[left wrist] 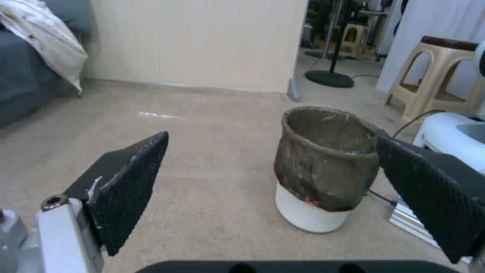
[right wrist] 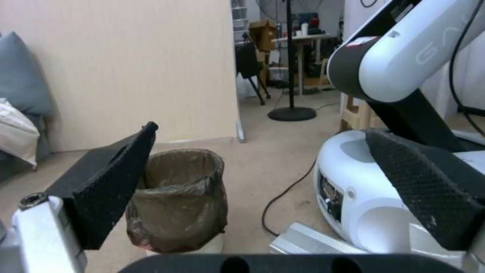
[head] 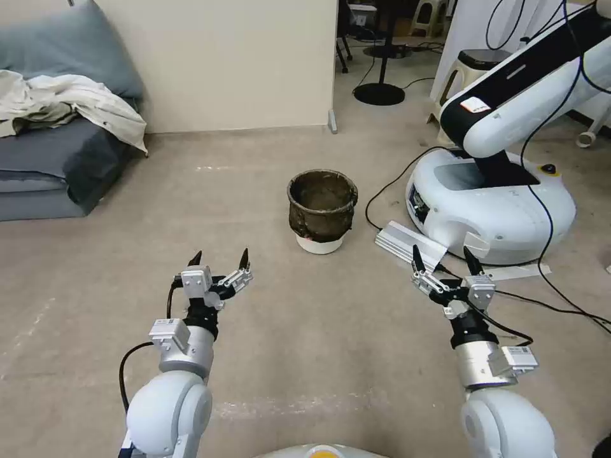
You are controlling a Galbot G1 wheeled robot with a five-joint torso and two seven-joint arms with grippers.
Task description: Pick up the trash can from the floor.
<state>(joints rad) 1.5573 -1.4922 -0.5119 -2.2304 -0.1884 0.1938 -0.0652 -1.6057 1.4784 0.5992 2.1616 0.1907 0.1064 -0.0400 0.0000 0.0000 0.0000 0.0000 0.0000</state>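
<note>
Right now both sets of jaws stand wide apart and hold nothing. The left gripper (head: 220,259) hovers above the floor (head: 305,343), short of the trash can (head: 322,210) and off to its left side. The right gripper (head: 443,259) hovers at about the same reach, short of the can and off to its right side. The can stands upright on the floor between the two, farther out than either, touched by neither. It is a small white bin with a dark bag folded over its rim and hanging down most of its wall. From the left wrist camera the trash can (left wrist: 323,167) shows between the two black padded fingers (left wrist: 131,182), closer to the far one. Just beyond the can on its right sits the large white robot base (head: 496,203) of another machine, with a black cable (head: 388,184) running along the floor near the can and a silver metal bar (head: 407,245) lying beside it. By my reading this is the approach step, with no grasp begun. The next move calls for closing the gap to the can and bringing open jaws over its rim or wall, minding the loose bag and the cable.
</note>
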